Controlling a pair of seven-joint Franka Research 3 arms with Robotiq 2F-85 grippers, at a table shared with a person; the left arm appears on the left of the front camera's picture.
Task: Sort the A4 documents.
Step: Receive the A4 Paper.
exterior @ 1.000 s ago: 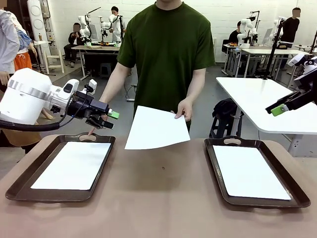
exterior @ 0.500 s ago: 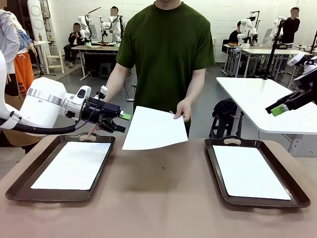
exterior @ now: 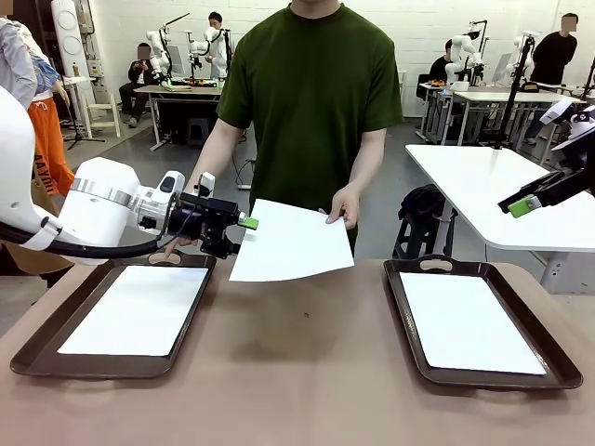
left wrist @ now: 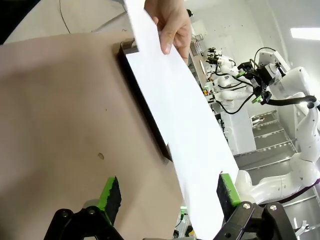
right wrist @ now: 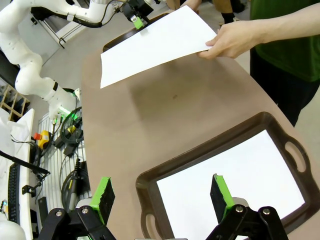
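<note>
A person's hand holds a blank white A4 document above the table's far middle. My left gripper is at that sheet's left edge, open; in the left wrist view the A4 document runs between the spread green pads without being pinched. Another document lies in the left tray, and a third document lies in the right tray. My right gripper hangs high at the far right, open and holding nothing, above the right tray.
The brown table is bare between the two dark brown trays. The person stands at the far edge, in the middle. A white table stands behind on the right.
My left gripper has moved right, from above the left tray's handle to the held sheet's left edge. The sheet and the right arm have barely moved.
</note>
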